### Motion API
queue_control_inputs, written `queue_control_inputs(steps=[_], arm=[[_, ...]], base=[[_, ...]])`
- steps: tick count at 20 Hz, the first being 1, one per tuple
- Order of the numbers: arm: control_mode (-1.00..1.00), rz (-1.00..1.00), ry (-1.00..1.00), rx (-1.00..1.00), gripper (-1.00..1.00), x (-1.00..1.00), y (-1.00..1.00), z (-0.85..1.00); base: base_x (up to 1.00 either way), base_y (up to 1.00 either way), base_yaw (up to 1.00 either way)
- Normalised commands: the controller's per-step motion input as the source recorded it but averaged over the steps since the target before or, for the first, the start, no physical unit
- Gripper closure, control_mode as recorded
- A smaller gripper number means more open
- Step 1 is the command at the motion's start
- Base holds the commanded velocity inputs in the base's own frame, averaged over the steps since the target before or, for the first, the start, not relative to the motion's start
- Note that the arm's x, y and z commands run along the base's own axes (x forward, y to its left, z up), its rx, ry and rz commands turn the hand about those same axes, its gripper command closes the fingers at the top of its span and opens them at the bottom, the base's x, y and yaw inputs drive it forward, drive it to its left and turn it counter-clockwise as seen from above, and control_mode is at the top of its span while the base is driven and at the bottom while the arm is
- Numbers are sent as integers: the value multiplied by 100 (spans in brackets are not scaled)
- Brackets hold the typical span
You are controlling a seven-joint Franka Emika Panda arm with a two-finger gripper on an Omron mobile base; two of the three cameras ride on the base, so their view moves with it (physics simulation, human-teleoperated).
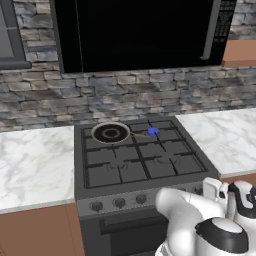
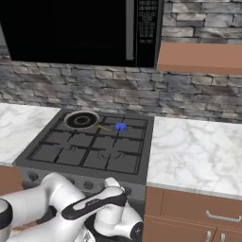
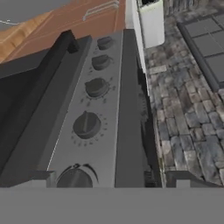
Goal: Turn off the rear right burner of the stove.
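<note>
The stove (image 1: 100, 192) is a dark grey gas range with black grates. Its rear right burner (image 1: 153, 131) (image 2: 121, 126) carries a small bright blue flame spot. The front panel holds a row of round grey knobs (image 3: 86, 124) (image 1: 119, 202). My gripper (image 3: 109, 181) is open and points at this panel from close by, rolled so the knob row runs up the hand view. The nearest knob (image 3: 74, 178) lies between the spread fingertips (image 3: 33, 179), nearer one of them, and nothing is clasped. My arm reaches low in front of the stove's right end.
A round silver-rimmed dark pan (image 1: 110, 133) sits on the rear left burner. A big black microwave (image 1: 140, 35) hangs above the stove. Marble counters (image 1: 35, 165) (image 2: 198, 151) flank it, with wooden drawers (image 2: 198, 212) below on the right.
</note>
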Motion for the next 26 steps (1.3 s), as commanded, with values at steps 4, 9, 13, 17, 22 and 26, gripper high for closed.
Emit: queue_control_inputs(steps=[4,9,13,17,22,26], arm=[[-100,4,-4,-3,-100,4,17,-9],[-100,0,-5,-1,-100,4,27,-8],[-100,0,-6,0,-100,13,27,0],[-100,0,-6,0,-100,6,20,0],[-100,0,0,0,-100,9,18,-4],[-100,0,-1,0,-100,14,4,-16]], base=[[0,0,0],[0,0,0],[0,0,0],[0,0,0],[0,0,0],[0,0,0]])
